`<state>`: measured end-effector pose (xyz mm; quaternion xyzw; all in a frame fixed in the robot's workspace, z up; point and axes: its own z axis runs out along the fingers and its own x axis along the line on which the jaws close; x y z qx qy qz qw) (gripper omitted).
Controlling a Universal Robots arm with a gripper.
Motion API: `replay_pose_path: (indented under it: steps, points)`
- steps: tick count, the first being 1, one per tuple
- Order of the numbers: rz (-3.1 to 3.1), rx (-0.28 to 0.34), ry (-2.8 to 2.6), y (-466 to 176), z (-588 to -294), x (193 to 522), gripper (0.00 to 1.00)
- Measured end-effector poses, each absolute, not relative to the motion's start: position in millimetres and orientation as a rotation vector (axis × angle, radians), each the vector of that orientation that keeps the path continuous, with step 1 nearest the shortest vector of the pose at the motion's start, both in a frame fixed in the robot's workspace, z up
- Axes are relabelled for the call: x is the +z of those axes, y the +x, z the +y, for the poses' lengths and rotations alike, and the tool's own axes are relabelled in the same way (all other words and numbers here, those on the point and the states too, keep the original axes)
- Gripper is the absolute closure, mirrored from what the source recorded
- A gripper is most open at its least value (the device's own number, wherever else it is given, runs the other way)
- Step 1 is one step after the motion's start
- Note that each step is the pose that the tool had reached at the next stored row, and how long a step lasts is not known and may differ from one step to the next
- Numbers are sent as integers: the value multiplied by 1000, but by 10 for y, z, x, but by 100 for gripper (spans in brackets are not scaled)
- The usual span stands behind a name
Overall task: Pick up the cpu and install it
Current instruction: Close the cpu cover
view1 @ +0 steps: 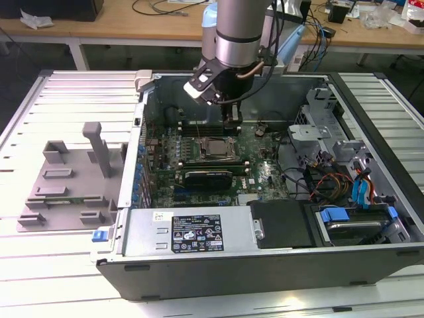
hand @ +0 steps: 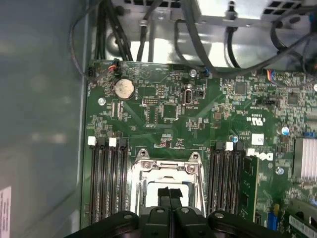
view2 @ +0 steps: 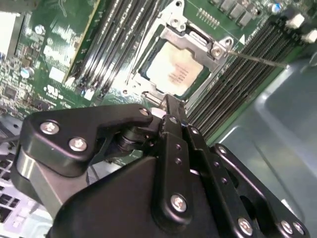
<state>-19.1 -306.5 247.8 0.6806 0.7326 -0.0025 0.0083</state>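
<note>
The small flat square cpu with the silvery-grey metal top (view2: 174, 72) is seen lying in the silvery metal socket frame (view2: 171, 30) on the green motherboard (view1: 265, 173). The board is housed in the open black computer case (view1: 278, 268), which is set on the pale slatted counter (view1: 46, 271). The grey plastic tray (view1: 63, 189) is found at the exterior view's left, right beside the case.

The black tool (view2: 167, 103) is held over the socket, just beside the chip's edge. Its two fingers are pressed together with nothing seen between them, so the cpu is not being carried. Whether the fingertips touch the frame cannot be told.

The pick and the placing are judged to be done, and the step in hand is taken to be the settling of the chip in its socket. For this to be done well, the chip should lie flat and square within the frame, with no corner raised. Any push is best given lightly and straight down, since a sideways drag could shift the chip over the contacts beneath. Little room is left by the rows of black memory slots (view2: 233, 87) on either side, so the tool is best kept upright between them.
</note>
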Motion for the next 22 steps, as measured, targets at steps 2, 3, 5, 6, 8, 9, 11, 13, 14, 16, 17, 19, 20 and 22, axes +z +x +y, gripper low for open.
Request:
replay_pose_path:
  steps: [2,3,5,6,8,9,11,13,14,16,17,19,20,22]
  points:
    - [2306,-9,2108,-191,-3065,2478,89]
    - [2309,-9,2105,-191,-3065,2478,89]
    - [2355,-8,2053,-191,-3064,2477,89]
    - [2387,-8,2016,-191,-3064,2477,89]
    - [2478,-7,1902,-191,-3065,2478,89]
    - [2529,-6,1834,-191,-3065,2478,89]
    - [2600,-5,1731,-191,-3065,2477,89]
    - [2634,-4,1679,-191,-3065,2478,89]
    - [2666,-4,1628,-191,-3065,2477,89]
    - [2744,-2,1492,-191,-3065,2478,89]
    - [2776,-2,1431,-191,-3065,2478,89]
    - [2824,-1,1335,-191,-3065,2478,89]
    - [2851,0,1276,-191,-3065,2477,89]
    - [2889,1,1187,-191,-3065,2477,89]
